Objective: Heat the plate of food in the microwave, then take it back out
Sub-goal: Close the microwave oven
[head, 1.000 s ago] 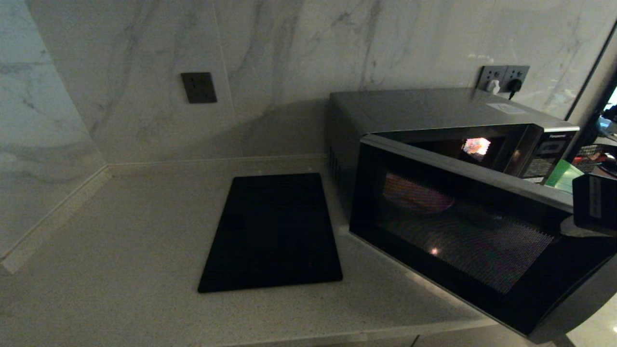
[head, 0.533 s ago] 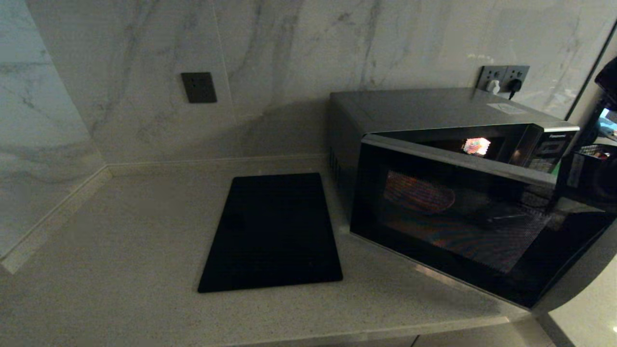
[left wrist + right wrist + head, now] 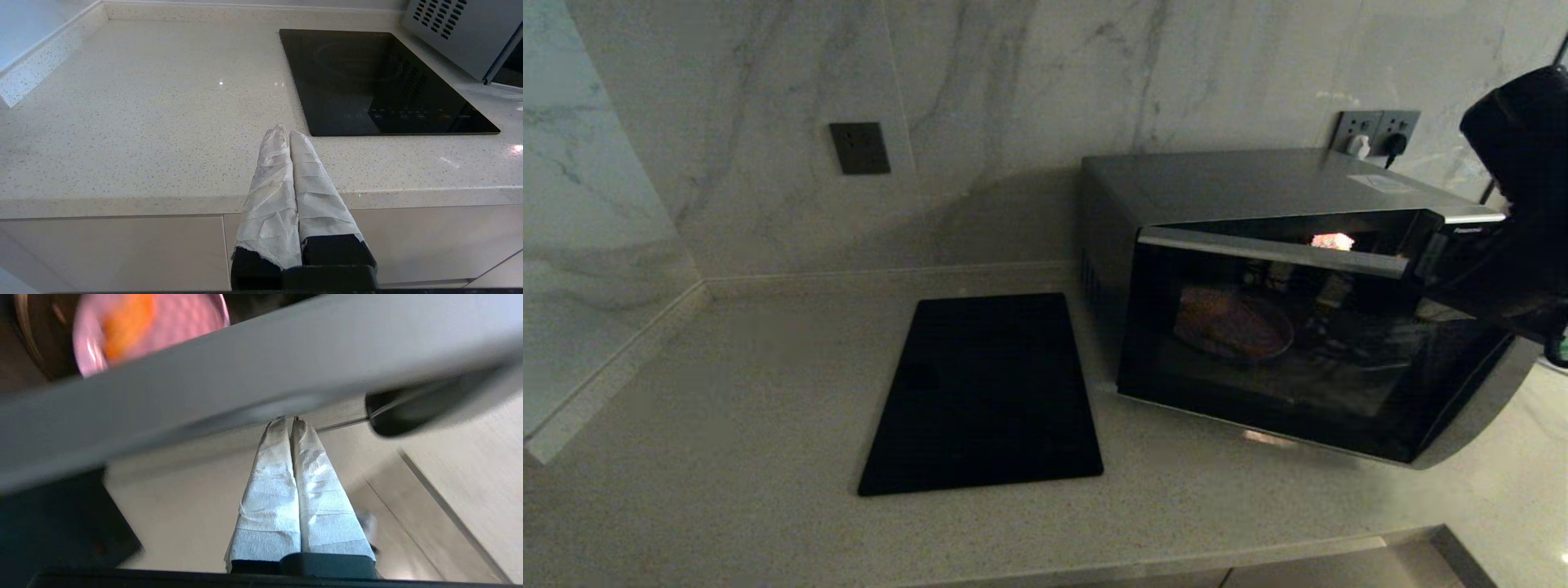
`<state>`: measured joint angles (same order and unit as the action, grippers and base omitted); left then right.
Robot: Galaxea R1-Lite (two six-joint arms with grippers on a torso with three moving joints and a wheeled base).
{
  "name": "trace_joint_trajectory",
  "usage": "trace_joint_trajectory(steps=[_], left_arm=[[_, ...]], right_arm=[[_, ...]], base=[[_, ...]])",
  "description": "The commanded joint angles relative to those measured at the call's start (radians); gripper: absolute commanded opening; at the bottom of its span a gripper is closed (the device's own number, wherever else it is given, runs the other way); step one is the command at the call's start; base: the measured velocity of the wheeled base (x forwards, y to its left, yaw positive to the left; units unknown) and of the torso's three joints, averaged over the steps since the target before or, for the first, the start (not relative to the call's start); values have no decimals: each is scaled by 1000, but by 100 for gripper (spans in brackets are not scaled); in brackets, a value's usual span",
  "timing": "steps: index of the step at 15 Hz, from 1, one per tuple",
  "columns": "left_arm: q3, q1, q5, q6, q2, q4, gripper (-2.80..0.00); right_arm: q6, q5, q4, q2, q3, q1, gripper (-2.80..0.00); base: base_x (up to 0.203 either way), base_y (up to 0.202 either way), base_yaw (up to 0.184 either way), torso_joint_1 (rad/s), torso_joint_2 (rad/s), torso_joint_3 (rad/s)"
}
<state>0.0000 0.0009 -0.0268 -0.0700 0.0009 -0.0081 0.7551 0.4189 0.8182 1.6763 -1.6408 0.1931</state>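
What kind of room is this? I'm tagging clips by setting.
Most likely a home-style kitchen: a microwave stands on a speckled stone counter, a flat black cooktop is set into it, and marble-look walls carry sockets.

The right pincer (image 3: pixel 291 421) is held with its two wrapped fingers (image 3: pixel 269 490) pressed together at the tips. The left pincer (image 3: pixel 288 131) is likewise held closed, fingers (image 3: pixel 314 183) side by side, parked low.

plate of food (image 3: pixel 1232 327) in microwave (image 3: pixel 1282 294) | black panel (image 3: pixel 984 392) left of microwave, on counter (image 3: pixel 727 408)
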Motion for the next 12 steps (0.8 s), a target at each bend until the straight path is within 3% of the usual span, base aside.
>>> trace_joint_trajectory(steps=[1, 12], left_arm=[[0, 1, -1, -1, 1, 0, -280], [0, 1, -1, -1, 1, 0, -280]], right_arm=[[5, 0, -24, 75, -42, -29, -280], [38, -69, -91, 221, -226, -152, -280]], base=[[0, 0, 0, 0, 0, 0], [0, 0, 0, 0, 0, 0]])
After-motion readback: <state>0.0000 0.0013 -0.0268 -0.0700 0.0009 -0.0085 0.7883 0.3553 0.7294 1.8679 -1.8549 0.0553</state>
